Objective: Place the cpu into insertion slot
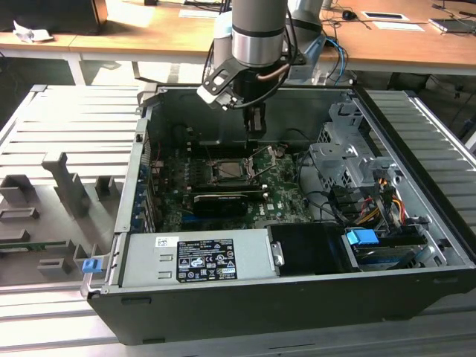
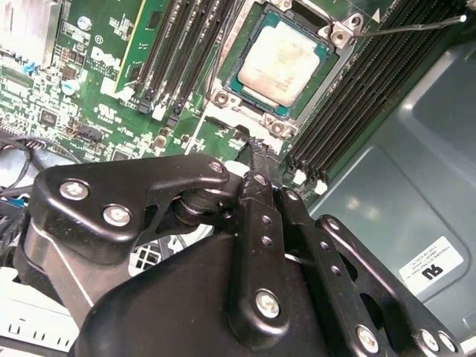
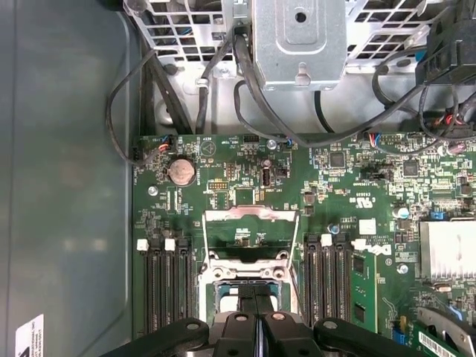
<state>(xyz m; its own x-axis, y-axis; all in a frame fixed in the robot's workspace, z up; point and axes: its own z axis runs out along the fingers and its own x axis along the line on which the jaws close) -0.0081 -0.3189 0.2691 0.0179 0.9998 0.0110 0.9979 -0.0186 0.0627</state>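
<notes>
A big open computer case (image 1: 223, 312) is lying on a grey metal table (image 1: 67, 119) with long ridges. Inside it, a silver box (image 1: 149, 256) with a sticker is sitting nearest, and the green board (image 1: 286, 193) is lying behind it. Far back, wooden desks (image 1: 149, 33) are standing in the room. The arm (image 1: 259, 30) is pointing straight down into the case. Its gripper (image 1: 256, 131) is hanging just above the board with its fingers pressed together, holding nothing. The cpu (image 2: 279, 63) is sitting flat inside the insertion slot (image 2: 338, 33) — just past the fingertips (image 2: 259, 167) in the second wrist view.
</notes>
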